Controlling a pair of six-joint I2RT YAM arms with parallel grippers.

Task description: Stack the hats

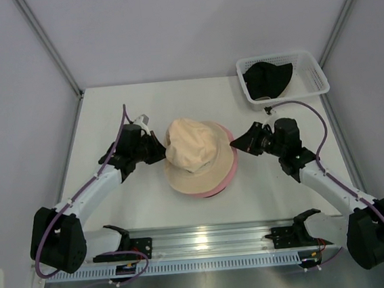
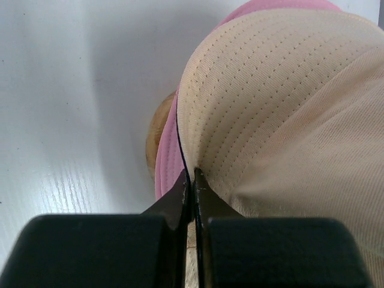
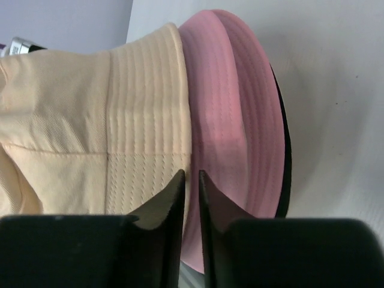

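The beige hat (image 1: 193, 154) sits crown-up at mid-table, topping a pile. The pink hat (image 1: 231, 169) shows beneath it, a black brim (image 3: 287, 150) peeps out below that, and a wooden stand (image 2: 157, 137) shows underneath. My left pincer (image 1: 157, 147) is pinched tight on the beige hat's brim on my left side. My right pincer (image 1: 238, 141) is slightly open at its opposite brim edge. Another black hat (image 1: 267, 77) lies in the white basket (image 1: 312, 83) at the table's (image 1: 108, 125) far right corner.

No readable text, label, number on hats (image 1: 194, 154) or elsewhere.
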